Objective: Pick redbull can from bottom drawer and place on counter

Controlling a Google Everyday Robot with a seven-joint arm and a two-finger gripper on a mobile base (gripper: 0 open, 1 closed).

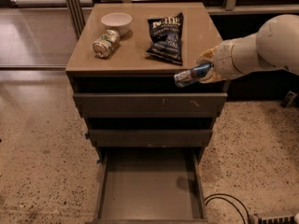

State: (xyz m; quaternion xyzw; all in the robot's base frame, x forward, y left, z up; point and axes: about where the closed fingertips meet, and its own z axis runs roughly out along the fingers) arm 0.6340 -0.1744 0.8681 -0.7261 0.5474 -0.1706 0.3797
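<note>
Two cans, the blue can [192, 74] and the green can [106, 43]; one bowl [116, 21]; one chip bag [166, 37]; three drawers [149, 105]; one gripper [202, 72], off the bench [135, 59] front right corner, clasping the blue can.
</note>
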